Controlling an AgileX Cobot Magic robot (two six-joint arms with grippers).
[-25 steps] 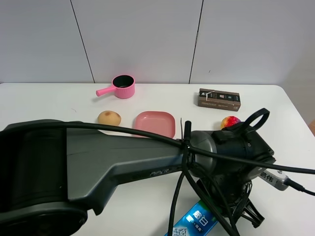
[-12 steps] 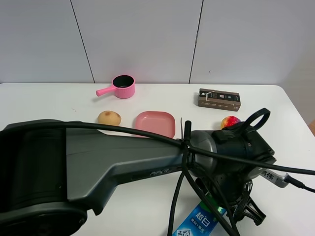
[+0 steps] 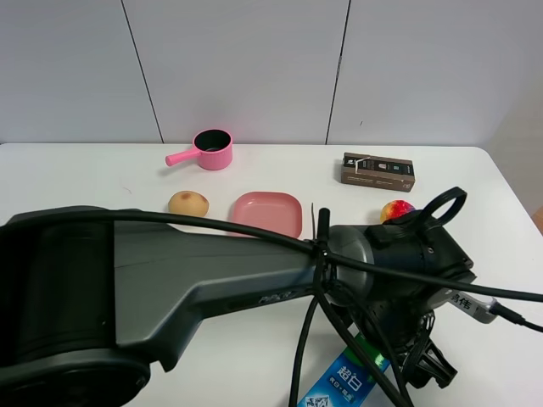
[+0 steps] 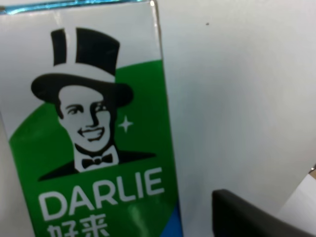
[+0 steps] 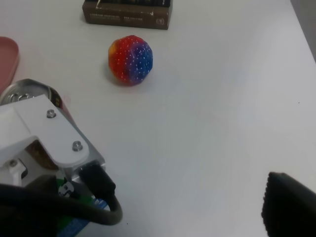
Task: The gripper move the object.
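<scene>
The object, a green-to-blue toothpaste box (image 3: 346,378), lies on the white table at the front edge, right of centre. Its top-hatted face and "DARLIE" lettering (image 4: 94,148) fill the left wrist view. My left gripper (image 3: 407,360) hangs directly over the box's green end, reaching across from the left. One black finger (image 4: 254,217) stands apart from the box's edge, with bare table between them, so the jaws are open and hold nothing. Of my right gripper only one dark finger (image 5: 290,203) shows, above bare table.
A multicoloured ball (image 3: 396,209) lies just behind the left wrist. A dark brown box (image 3: 377,171) is farther back. A pink plate (image 3: 268,213), a tan bun (image 3: 187,203) and a pink saucepan (image 3: 210,150) sit centre and left. The table's right edge is close.
The left jaws have come apart and let go of the box. The box shifted slightly and more of its green end now shows under the wrist.
</scene>
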